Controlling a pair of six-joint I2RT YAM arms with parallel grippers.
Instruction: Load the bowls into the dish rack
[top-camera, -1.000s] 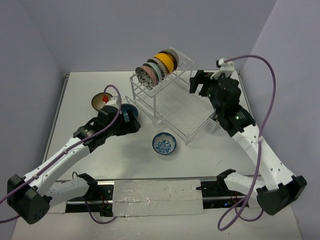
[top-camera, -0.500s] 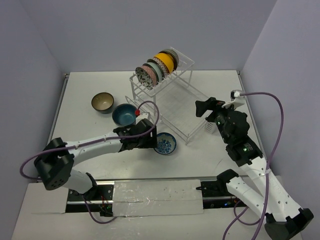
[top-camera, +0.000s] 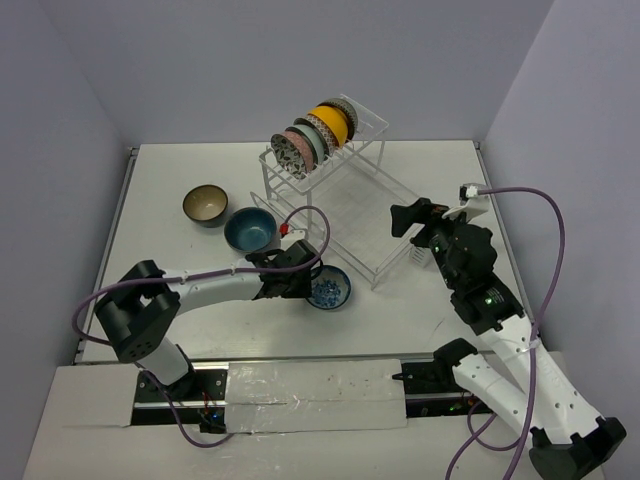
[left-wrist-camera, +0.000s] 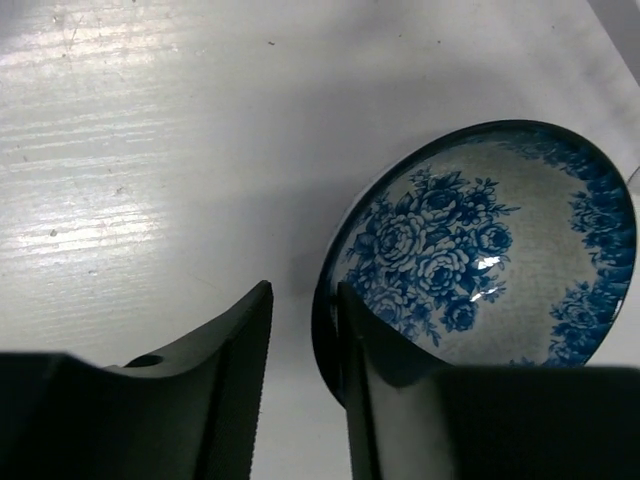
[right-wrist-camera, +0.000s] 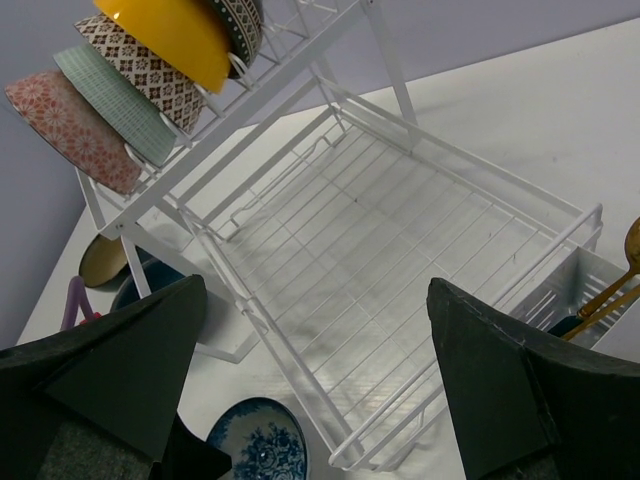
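Observation:
A blue-patterned bowl (top-camera: 328, 288) (left-wrist-camera: 480, 260) (right-wrist-camera: 262, 445) sits on the table in front of the dish rack (top-camera: 350, 215) (right-wrist-camera: 400, 230). My left gripper (top-camera: 305, 283) (left-wrist-camera: 305, 300) straddles its left rim, one finger inside against the wall and the other outside with a gap of table showing; it is open and narrow. A dark blue bowl (top-camera: 249, 229) and a brown bowl with a cream inside (top-camera: 205, 205) stand to the left. Several bowls (top-camera: 315, 132) (right-wrist-camera: 110, 95) stand on edge in the upper shelf. My right gripper (top-camera: 412, 215) (right-wrist-camera: 315, 290) hangs wide open and empty above the lower tray.
A gold spoon (right-wrist-camera: 625, 270) stands in the small side holder (top-camera: 420, 250) at the rack's right end. The purple cable of the left arm (top-camera: 310, 225) loops above the wrist. Grey walls close in the table at the back and both sides.
My left arm swung right from the dark blue bowl to the blue-patterned bowl and its jaws narrowed over the rim. My right arm drew back from the rack's far side towards the near right.

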